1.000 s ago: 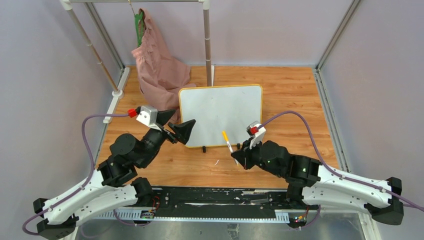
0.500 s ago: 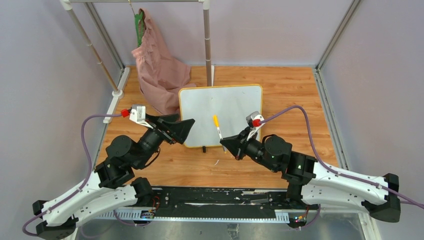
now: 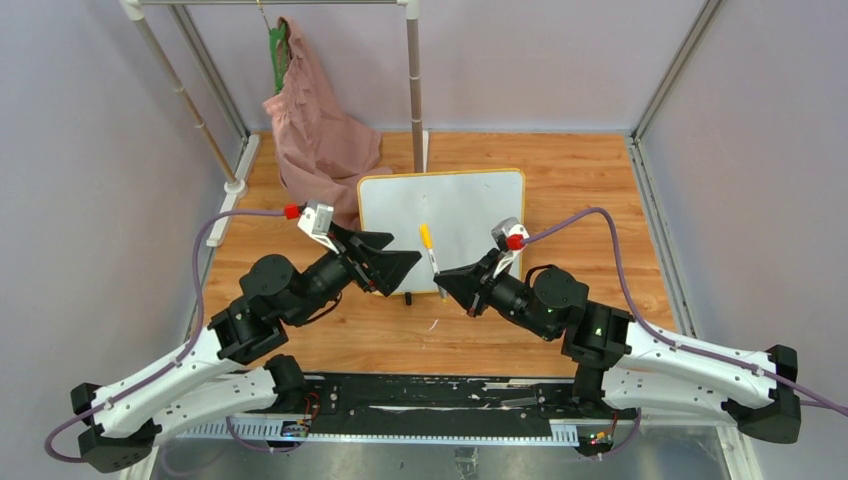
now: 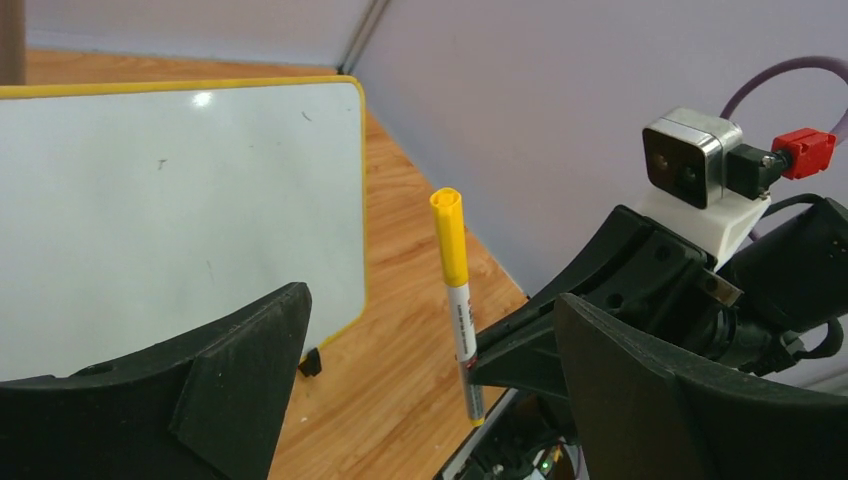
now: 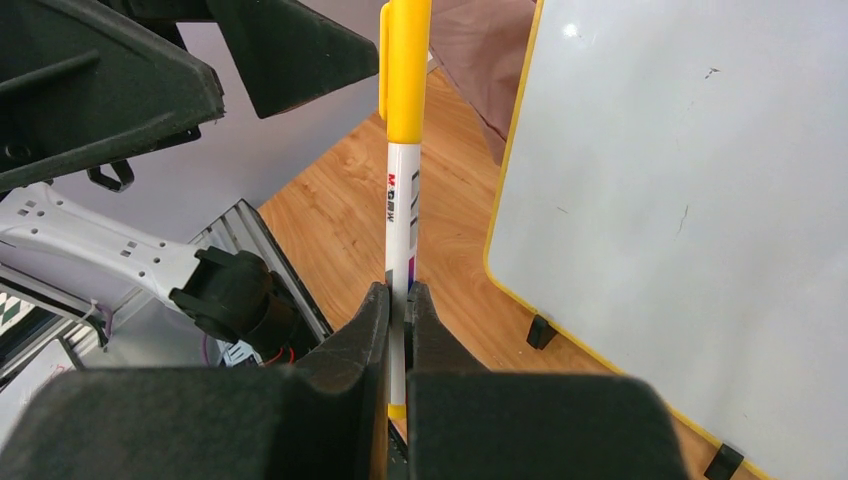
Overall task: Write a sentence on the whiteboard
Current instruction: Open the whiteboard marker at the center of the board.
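- While the whiteboard (image 3: 440,215) sits mid-worktop showing no writing, 0 words are done.
- The right fingers (image 5: 365,340) clamp a capped marker (image 5: 405,200).
- The left fingers (image 4: 240,360) gape beside its cap (image 4: 447,225); uncapping and writing remain.

The small rectangular white whiteboard (image 3: 470,210) is glossy and smooth, in a thin yellow-orange frame. The orange-brown worktop (image 3: 580,180) shows smooth wood grain. The hanging pink garment (image 3: 315,130) is soft matt cloth. The yellow-capped white marker (image 5: 405,180) looks like smooth plastic. The left claw (image 3: 406,246) and right claw (image 5: 403,295) are matt black, faintly grainy.
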Controlling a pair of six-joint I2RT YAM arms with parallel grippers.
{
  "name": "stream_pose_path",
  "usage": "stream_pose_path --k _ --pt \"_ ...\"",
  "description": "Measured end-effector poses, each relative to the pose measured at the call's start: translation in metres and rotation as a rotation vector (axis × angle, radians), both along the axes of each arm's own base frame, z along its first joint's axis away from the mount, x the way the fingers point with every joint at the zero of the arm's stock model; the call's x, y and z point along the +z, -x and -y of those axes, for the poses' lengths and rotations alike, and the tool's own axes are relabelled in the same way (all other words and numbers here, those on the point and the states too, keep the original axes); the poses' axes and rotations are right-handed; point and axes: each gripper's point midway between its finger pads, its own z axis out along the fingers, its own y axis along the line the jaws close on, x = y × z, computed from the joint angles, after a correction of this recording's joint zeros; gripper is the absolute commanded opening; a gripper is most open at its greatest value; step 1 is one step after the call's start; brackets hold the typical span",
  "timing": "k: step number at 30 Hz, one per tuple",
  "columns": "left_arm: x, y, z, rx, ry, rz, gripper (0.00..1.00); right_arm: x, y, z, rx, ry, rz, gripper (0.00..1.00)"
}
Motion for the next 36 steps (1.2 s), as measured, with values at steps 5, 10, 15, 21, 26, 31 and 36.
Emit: stream_pose_path --k 5,10,15,21,26,31,36 --pt "0.008 0.006 0.016 -0.076 -0.004 0.006 0.9 0.002 0.004 -0.003 0.025 -0.004 0.002 0.0" --pt "0.013 0.012 0.027 -0.135 0.004 0.003 0.79 0.002 0.007 -0.005 0.048 -0.003 0.002 0.0" --pt "0.01 0.012 0.037 -0.165 -0.002 -0.021 0.64 0.002 0.011 -0.007 0.07 -0.003 0.002 0.0" --pt "0.007 0.009 0.044 -0.169 -0.004 -0.055 0.49 0.002 0.012 -0.007 0.08 -0.004 0.002 0.0" --pt "0.007 0.006 0.043 -0.148 0.01 -0.078 0.34 0.004 0.014 -0.006 0.088 -0.01 0.004 0.0" --pt "0.006 0.003 0.043 -0.134 0.018 -0.093 0.22 0.006 0.015 -0.006 0.091 -0.016 0.007 0.0" --pt "0.007 0.002 0.041 -0.124 0.029 -0.101 0.06 0.006 0.016 -0.006 0.101 -0.015 0.007 0.0"
